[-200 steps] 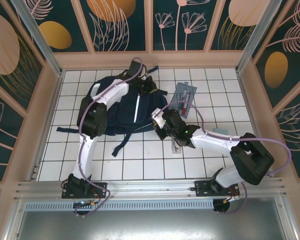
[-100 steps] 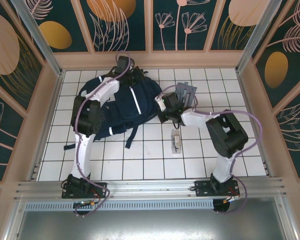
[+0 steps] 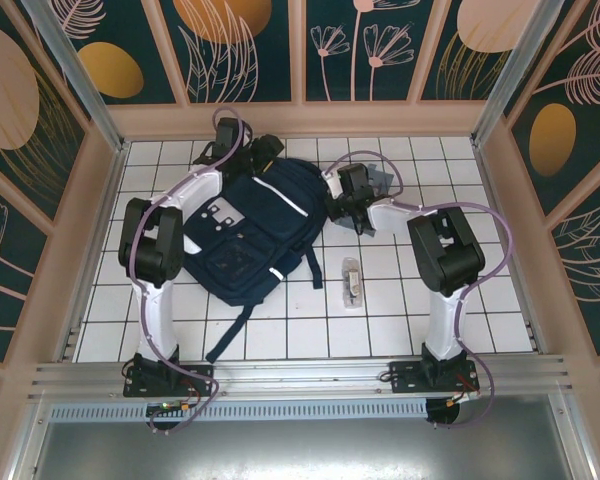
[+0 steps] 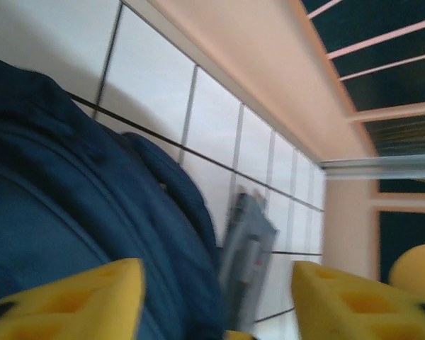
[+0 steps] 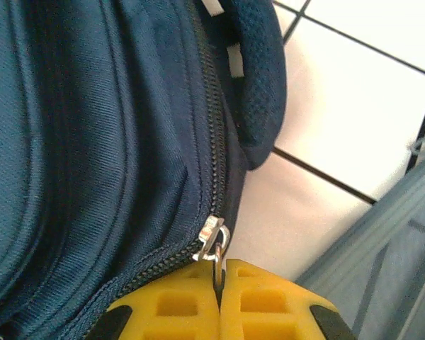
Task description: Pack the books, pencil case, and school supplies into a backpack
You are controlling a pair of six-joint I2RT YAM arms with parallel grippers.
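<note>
Holding anything on either side? — DESK

Right side, yes. My right gripper (image 5: 219, 273) has its yellow pads pressed together on the metal zipper pull (image 5: 214, 239), right at the edge of the backpack (image 5: 92, 142), where the zip runs down the navy fabric. On the overhead camera that arm reaches in against the bag's right flank. My left gripper (image 4: 212, 304) has its two yellow fingertips standing well apart with nothing pinched between them. It is up at the far end of the bag, with navy fabric beneath one fingertip and white tile beyond the other. — OPERATOR

And where do the task's pieces lie? — DESK

From above, the backpack lies flat on the white-tiled table (image 3: 500, 290), front pockets and grey patch facing up. It sits between my two arms toward the far rail, with one dark strap trailing back toward the near edge. The pencil case (image 3: 382, 180), a grey pouch, rests on the tile just beside the bag's right side, partly hidden under my right arm. Its corner also shows grey in both wrist cameras. The school supplies (image 3: 351, 283), a small clear packet, lie on bare tile near the bag's lower right corner, apart from the fabric and from both grippers. Whether the main compartment is open, I cannot tell. — OPERATOR
</note>
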